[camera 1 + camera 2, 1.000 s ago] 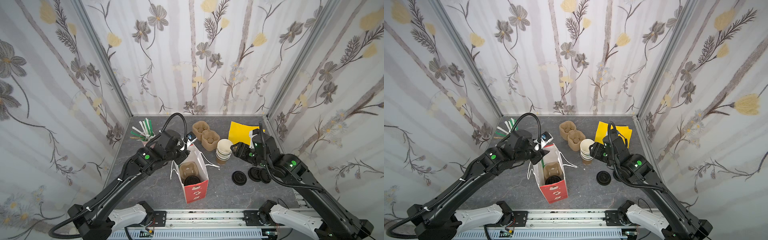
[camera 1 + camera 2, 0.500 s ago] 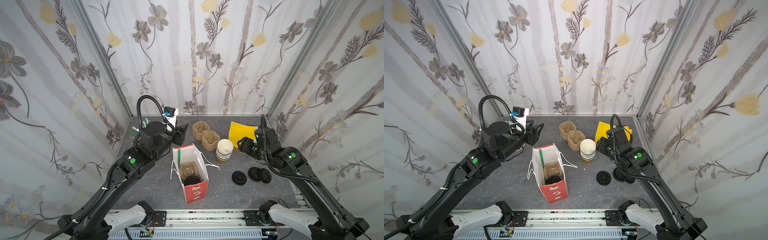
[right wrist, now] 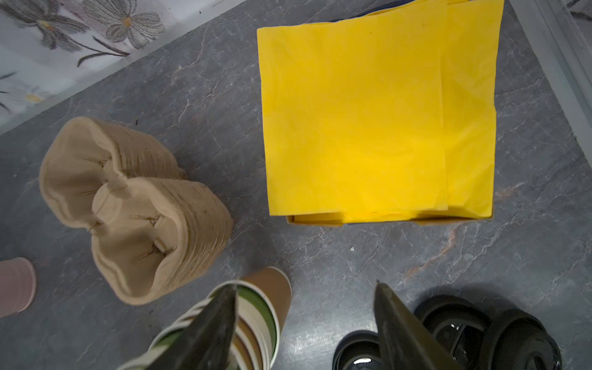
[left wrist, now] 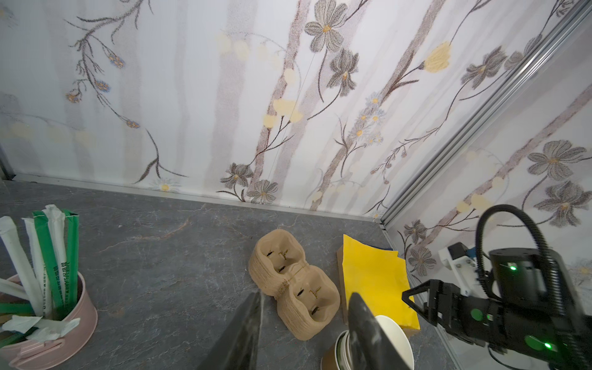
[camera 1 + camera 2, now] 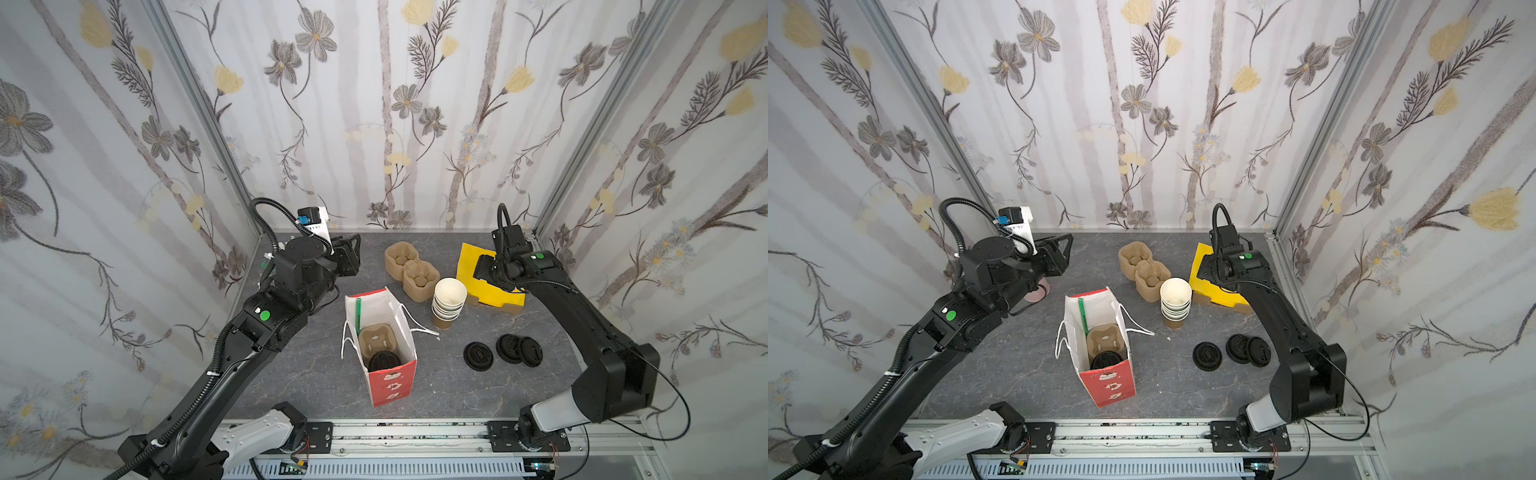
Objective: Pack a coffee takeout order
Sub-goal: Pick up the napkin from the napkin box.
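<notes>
An open red and white paper bag [image 5: 395, 384] stands at the front middle of the table. Inside it a pulp carrier holds the cup, of which only the black lid [image 5: 384, 359] shows, and a green straw [image 5: 357, 309] leans on the far wall. A stack of yellow napkins [image 3: 355, 121] lies at the back right. My right gripper [image 3: 304, 288] hovers open and empty just in front of that stack. My left gripper [image 4: 304, 307] hangs open and empty above the table at the back left, away from the bag [image 5: 1108, 382].
A stack of pulp carriers [image 5: 411, 270] sits behind the bag, a stack of lidless cups [image 5: 449, 303] beside it. Three loose black lids [image 5: 478, 355] lie at the front right. A pink tub of wrapped straws [image 4: 48, 320] stands at the back left.
My left gripper has risen from the bag's mouth and swung to the back left, leaving the green straw in the bag. My right gripper has moved back toward the yellow napkins.
</notes>
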Tool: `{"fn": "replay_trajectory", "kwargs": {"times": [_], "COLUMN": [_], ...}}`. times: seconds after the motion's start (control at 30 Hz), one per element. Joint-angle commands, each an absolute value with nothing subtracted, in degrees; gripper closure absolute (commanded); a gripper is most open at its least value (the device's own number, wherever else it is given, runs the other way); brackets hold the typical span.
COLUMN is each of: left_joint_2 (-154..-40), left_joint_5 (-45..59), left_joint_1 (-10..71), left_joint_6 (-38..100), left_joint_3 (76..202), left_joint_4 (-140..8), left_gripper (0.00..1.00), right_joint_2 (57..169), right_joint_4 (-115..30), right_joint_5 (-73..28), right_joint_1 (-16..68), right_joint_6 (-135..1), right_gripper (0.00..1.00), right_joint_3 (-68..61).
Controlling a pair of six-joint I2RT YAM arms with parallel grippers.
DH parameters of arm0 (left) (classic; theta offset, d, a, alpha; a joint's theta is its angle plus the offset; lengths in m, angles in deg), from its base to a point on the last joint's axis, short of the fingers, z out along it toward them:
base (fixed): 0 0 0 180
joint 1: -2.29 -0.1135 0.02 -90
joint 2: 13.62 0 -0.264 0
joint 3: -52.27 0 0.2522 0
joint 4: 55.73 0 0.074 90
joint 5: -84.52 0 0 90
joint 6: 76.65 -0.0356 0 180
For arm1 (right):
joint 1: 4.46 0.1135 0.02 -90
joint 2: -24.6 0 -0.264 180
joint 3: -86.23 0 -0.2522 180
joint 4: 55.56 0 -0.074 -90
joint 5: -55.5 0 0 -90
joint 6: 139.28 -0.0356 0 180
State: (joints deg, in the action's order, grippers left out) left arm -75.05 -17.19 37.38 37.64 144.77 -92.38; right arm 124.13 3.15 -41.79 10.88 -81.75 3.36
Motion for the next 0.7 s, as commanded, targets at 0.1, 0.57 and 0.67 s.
{"fn": "replay_trajectory", "kwargs": {"times": [0.1,0.57,0.67], "left_joint_2": [-77.27,-83.12,-84.24], "left_joint_5": [-14.71,-15.86,-15.9], "left_joint_1": [35.94,35.75,35.67], "left_joint_6": [40.07,43.18,43.28], "left_joint_3": [148.3,152.19,153.19], "left_joint_4": [-90.67,-90.59,-90.58], "left_gripper": [0.56,0.59,0.59], "right_joint_2": [139.15,156.01,158.12], "right_joint_4": [5.24,8.04,8.04], "right_joint_5": [-46.03,-50.69,-50.55], "right_joint_1": [11.31,12.86,12.86], "right_joint_6": [-77.61,-74.0,-73.85], "right_gripper": [0.28,0.17,0.17], "right_joint_3": [15.69,27.69,29.29]}}
